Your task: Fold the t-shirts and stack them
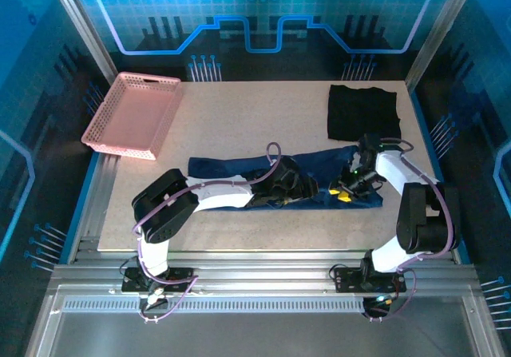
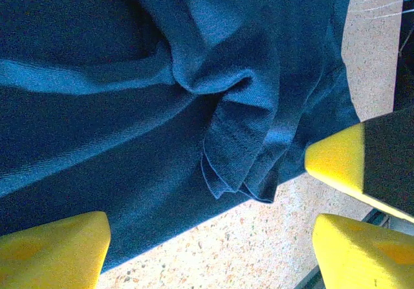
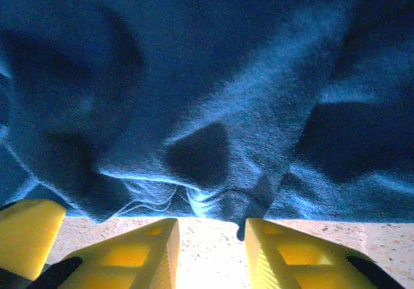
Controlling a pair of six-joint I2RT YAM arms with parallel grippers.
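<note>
Table (image 1: 239, 117): navy shirt (image 1: 231, 168), black shirt (image 1: 363, 111)

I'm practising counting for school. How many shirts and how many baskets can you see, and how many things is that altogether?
T-shirts: 2 (navy t-shirt, black t-shirt)
Baskets: 1 (pink basket)
Total: 3

The left claw (image 1: 307, 189) is low over the navy t-shirt (image 1: 231, 168), which lies as a long crumpled band across the bench (image 1: 239, 125), most of it to this claw's left. The right claw (image 1: 346, 191), its yellow tips showing, is just to the right, near the shirt's other end. Beyond the right claw lies the black t-shirt (image 1: 363, 111), folded square. The pink basket (image 1: 132, 113) stands well away, beyond and left of the left claw.
</note>
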